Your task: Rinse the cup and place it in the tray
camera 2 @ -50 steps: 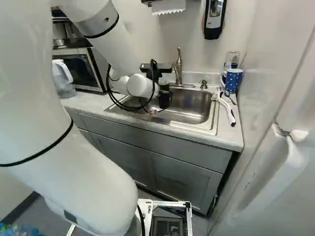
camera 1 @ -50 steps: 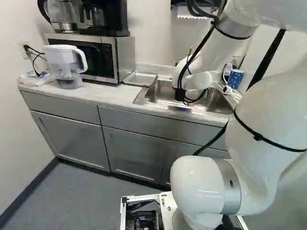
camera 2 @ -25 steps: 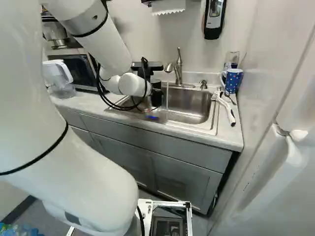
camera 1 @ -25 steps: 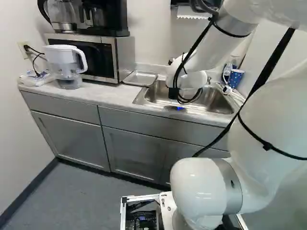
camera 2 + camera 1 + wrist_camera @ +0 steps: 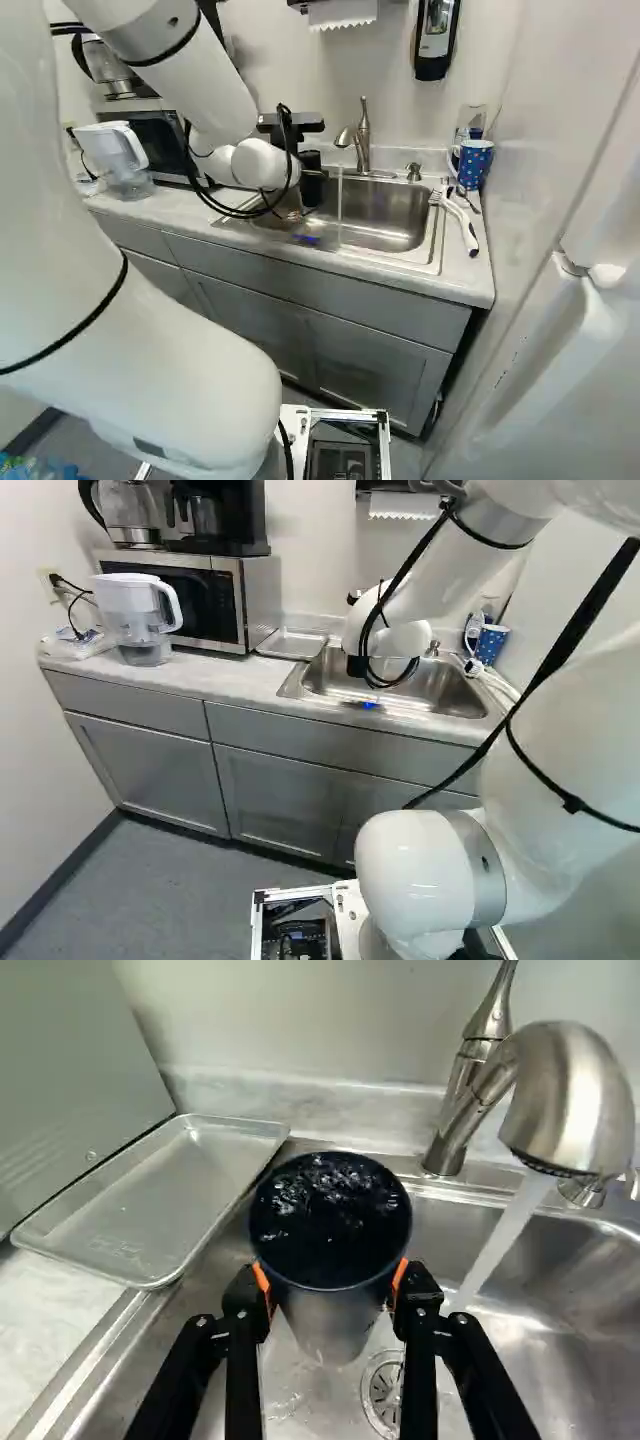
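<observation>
Wrist view: I am holding one dark round cup (image 5: 335,1225) over steel sink (image 5: 520,1360), black gripper (image 5: 331,1285) closing orange pads on both sides. Water is showing inside; probably heavy, stiff, slippery. Side grip is suiting. One steel faucet (image 5: 570,1095) is running beside cup.

Left base view: one grey metal tray (image 5: 291,644) is lying beside sink.

Right base view: one blue dotted mug (image 5: 474,164) is standing apart.

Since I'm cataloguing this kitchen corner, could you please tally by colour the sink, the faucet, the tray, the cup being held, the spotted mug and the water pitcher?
Silver: 3 (sink, faucet, tray)
Dark: 1 (cup)
Blue with spots: 1 (mug)
White and clear: 1 (water pitcher)
Total: 6
</observation>
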{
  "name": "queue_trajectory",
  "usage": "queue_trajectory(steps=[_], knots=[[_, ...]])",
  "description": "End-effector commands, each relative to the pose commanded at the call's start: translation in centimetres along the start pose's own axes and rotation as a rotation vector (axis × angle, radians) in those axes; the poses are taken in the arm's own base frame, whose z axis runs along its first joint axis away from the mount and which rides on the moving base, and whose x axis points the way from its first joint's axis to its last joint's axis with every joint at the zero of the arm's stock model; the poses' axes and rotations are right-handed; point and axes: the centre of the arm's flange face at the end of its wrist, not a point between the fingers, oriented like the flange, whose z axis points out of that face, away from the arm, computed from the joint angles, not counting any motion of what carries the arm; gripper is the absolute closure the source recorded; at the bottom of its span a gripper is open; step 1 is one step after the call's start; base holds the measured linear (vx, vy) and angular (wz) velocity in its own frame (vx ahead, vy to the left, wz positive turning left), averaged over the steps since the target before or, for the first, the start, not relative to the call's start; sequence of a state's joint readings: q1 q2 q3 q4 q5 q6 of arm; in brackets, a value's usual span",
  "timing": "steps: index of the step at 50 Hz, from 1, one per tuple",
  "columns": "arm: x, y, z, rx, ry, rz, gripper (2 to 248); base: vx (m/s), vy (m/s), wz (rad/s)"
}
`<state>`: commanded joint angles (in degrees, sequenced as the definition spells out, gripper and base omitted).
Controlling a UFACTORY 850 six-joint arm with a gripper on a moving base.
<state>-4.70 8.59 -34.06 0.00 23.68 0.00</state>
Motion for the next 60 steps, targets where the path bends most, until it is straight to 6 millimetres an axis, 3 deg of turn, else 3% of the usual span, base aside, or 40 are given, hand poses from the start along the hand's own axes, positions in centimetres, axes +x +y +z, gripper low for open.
queue_trajectory(steps=[60], knots=[[6.7,-2.3,0.2,0.047,0.063,-0.019,126,0.000,0.000,0.000]])
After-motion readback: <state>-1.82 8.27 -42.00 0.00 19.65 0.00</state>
